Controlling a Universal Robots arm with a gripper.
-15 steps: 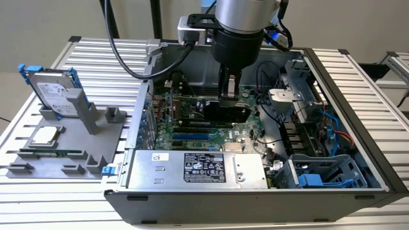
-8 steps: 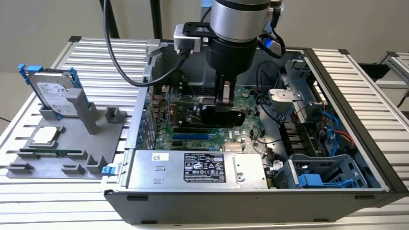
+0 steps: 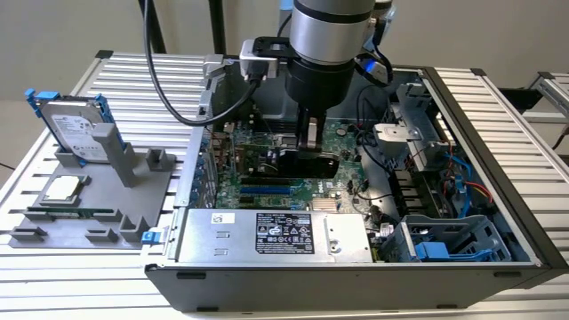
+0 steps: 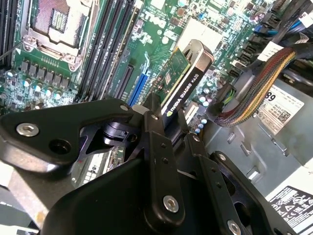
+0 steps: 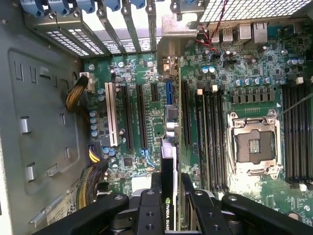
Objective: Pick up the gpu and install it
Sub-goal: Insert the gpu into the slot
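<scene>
Gpu (image 4: 182, 82) pinched edge-up by hand (image 4: 168, 128), inside open computer case (image 3: 498, 143), above motherboard (image 5: 244, 88) slots.

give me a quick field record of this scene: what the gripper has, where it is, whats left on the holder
gripper: black two-finger gripper, shut on the gpu
held item: flat gpu card with green board and black cooler, held on edge
position: inside the open black computer case, above the green motherboard
seating: card above the slots, not clearly seated
grey holder: on the exterior view's left, carries the silver hard drive with blue rails, upright, and the narrow green memory stick
</scene>
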